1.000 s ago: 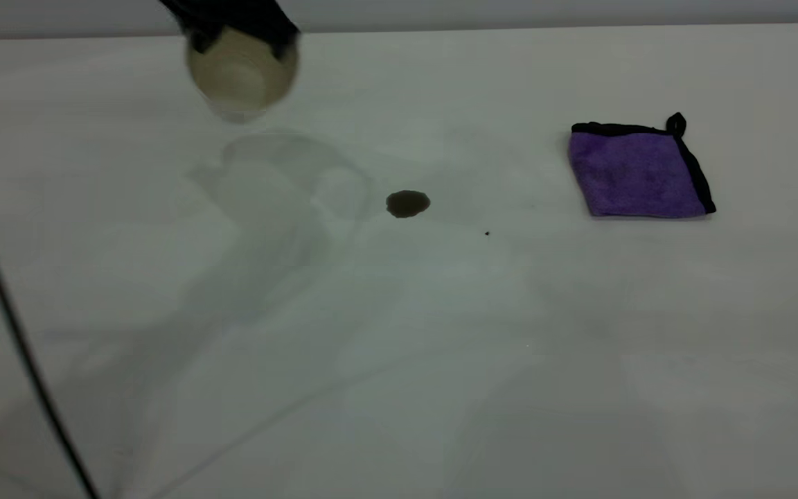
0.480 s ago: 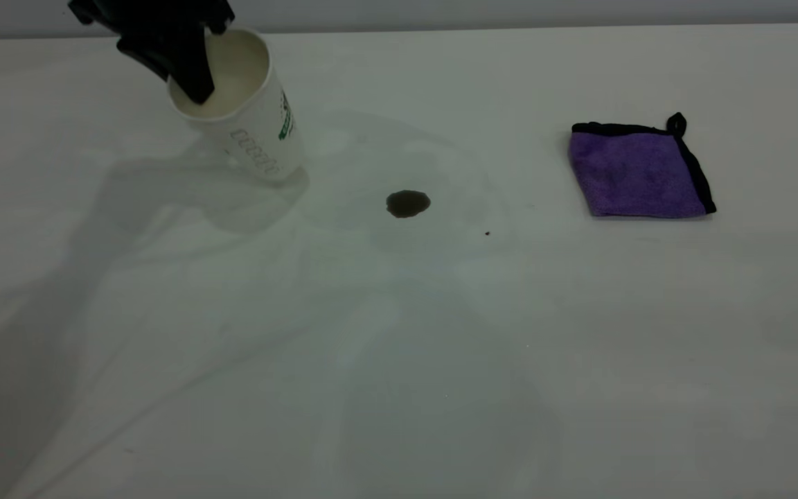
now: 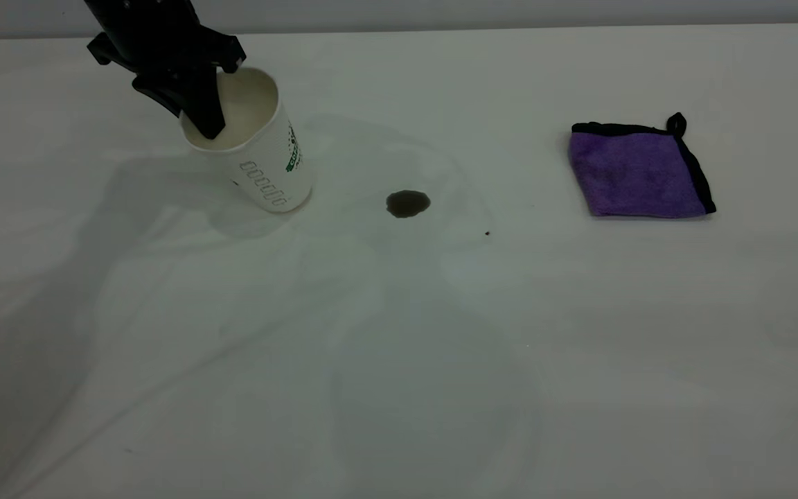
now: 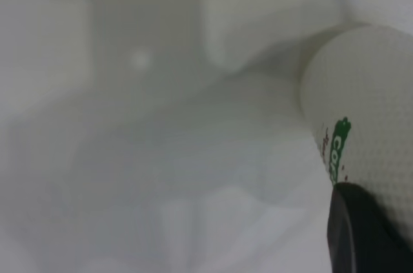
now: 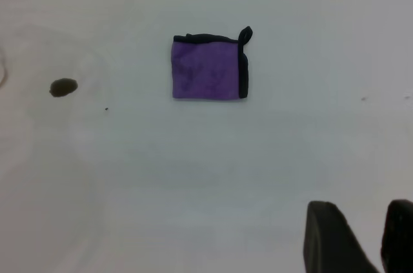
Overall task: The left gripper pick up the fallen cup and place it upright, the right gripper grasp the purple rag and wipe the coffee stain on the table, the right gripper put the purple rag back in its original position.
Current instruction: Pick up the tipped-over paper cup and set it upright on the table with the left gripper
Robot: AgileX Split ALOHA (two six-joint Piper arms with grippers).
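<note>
The white ribbed cup (image 3: 264, 163) with green print leans at the table's (image 3: 399, 360) back left, mouth up and tipped to the left, its base at or just above the surface. My left gripper (image 3: 198, 118) is shut on its rim, one black finger inside the cream interior. In the left wrist view the cup wall (image 4: 368, 92) fills the corner beside one black finger (image 4: 368, 234). The coffee stain (image 3: 408, 203) is a dark blot right of the cup. The purple rag (image 3: 634, 173) lies flat at the right. My right gripper (image 5: 364, 221) hovers open above bare table, well away from the rag (image 5: 206, 76) and the stain (image 5: 63, 87).
A tiny dark speck (image 3: 487, 233) lies right of the stain. The table's back edge runs just behind the cup. Bare white surface stretches across the front and between stain and rag.
The left gripper has swung the cup from mouth-toward-camera in the air to a mouth-up lean, lowering it down and rightward toward the table. Rag and stain have not moved.
</note>
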